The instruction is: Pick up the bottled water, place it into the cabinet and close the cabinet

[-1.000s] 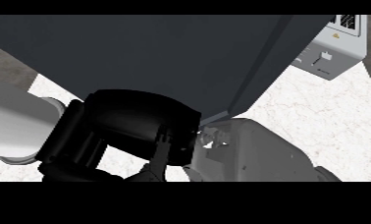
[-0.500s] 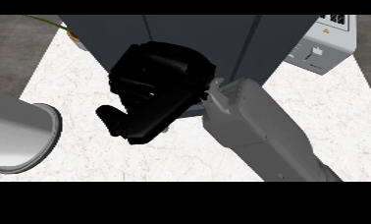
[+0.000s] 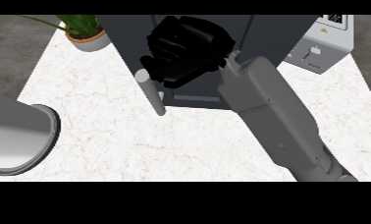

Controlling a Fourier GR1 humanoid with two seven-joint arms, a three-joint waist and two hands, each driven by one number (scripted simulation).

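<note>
White marbled counter: grey forearm end at lower left, potted plant upper left, dark cabinet centre with right hand curled empty against it, toaster upper right. Bottled water unseen.

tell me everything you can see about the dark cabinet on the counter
The cabinet is a dark grey, matte box standing on the white marbled counter, between a potted plant and a toaster. A pale cylindrical handle sticks out at its lower left. The right hand, black with fingers curled, is in front of its face; actual contact can't be judged. Its inside isn't visible.
</note>
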